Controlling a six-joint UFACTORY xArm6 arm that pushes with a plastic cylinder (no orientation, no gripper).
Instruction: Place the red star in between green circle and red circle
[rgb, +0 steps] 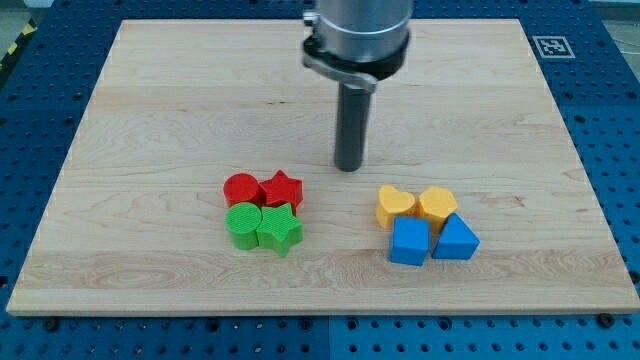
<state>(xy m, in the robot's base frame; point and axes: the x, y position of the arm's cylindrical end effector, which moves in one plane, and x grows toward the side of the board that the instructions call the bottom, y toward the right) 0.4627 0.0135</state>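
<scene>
Where the dark rod meets the wooden board (150, 90), my tip (349, 167) is seen resting on bare wood, touching no block and with nothing held, since the rod has no jaws to open or close. It is placed between the two clusters of blocks and slightly toward the view's top of both.

Nearest to my tip, down and to the view's left, the red star (282, 189) is found at the top right corner of a tight group of four. It is pressed against the red circle (241, 189) on its left, and the green star (279, 229) is set directly below it. The green circle (243, 224) is located below the red circle and beside the green star, touching both. The red star is thus beside the red circle, not between it and the green circle.

Down and to the view's right of my tip, a second group is seen: a yellow heart (395, 206) and a yellow hexagon (437, 204) side by side, with a blue cube (409, 242) and a blue triangular block (456, 239) just below them.

A blue perforated surface (610, 120) is visible around the board.
</scene>
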